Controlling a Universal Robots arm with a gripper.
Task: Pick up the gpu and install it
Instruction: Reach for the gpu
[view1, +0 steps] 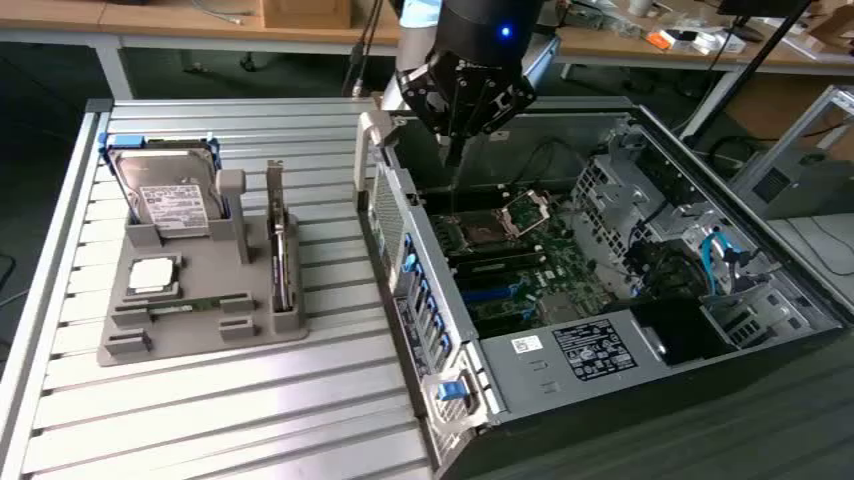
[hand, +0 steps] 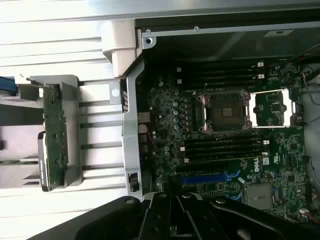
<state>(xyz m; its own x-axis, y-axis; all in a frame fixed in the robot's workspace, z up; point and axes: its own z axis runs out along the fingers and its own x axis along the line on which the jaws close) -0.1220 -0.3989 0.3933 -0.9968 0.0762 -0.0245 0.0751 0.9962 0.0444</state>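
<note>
The gpu (view1: 276, 243) stands on edge in a slot of the grey holder (view1: 200, 335), on the exterior view's left; it is a thin dark-green board with a silver bracket. From above, in the wrist view, the gpu (hand: 54, 134) is a narrow green strip in that holder. My gripper (view1: 454, 155) hangs over the back part of the open computer case (view1: 747, 250), well off to the right of the gpu and apart from it. Its black fingers (hand: 165, 220) are pressed together, shut on nothing. Below it lies the motherboard (hand: 165, 115) with its bare CPU socket (hand: 227, 110).
The grey holder also carries a silver hard drive (view1: 167, 195), a square chip (view1: 151, 275) and a narrow memory stick (view1: 187, 303). Everything stands on a slatted metal table (view1: 200, 420). The case's rear panel (view1: 420, 290) rises between holder and motherboard. Cables (view1: 714, 255) fill the case's right side.
</note>
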